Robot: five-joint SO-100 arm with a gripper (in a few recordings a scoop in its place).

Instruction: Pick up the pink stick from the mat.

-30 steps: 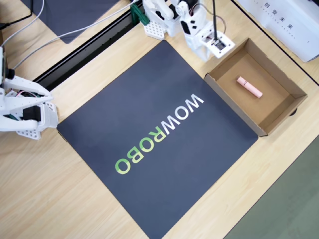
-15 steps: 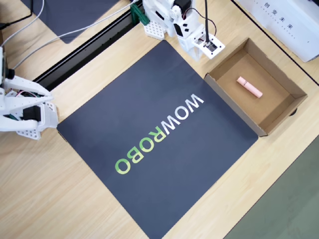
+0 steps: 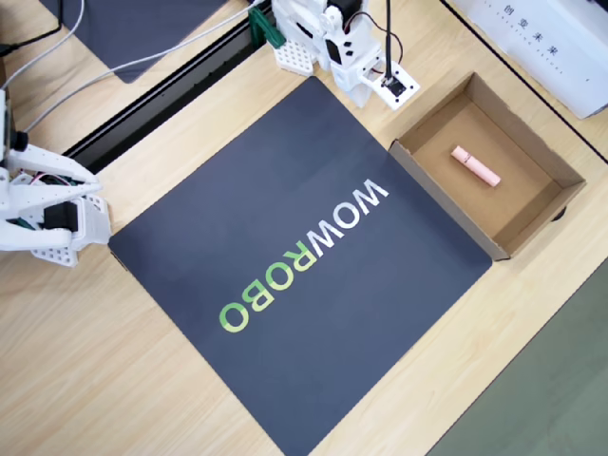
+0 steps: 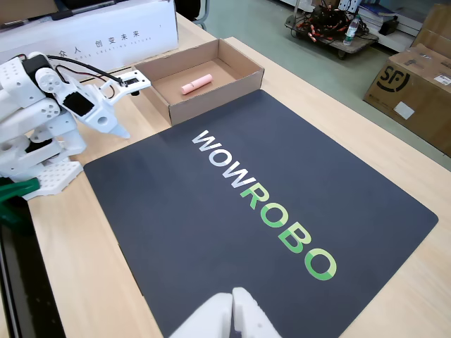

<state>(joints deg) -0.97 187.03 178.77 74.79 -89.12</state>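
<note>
Pink stick [image 3: 475, 165] lying in cardboard box [image 3: 532, 220], beside mat [image 3: 285, 190], gripper [image 3: 372, 93] near box corner

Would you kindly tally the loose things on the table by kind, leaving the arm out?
Pink stick, lying in the box: 1
Cardboard box: 1
Lettered mat: 1
Total: 3

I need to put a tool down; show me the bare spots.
The mat is bare around its WOWROBO lettering. The cardboard box has floor free beside the pink stick. It is crowded by the gripper at the mat's corner.
</note>
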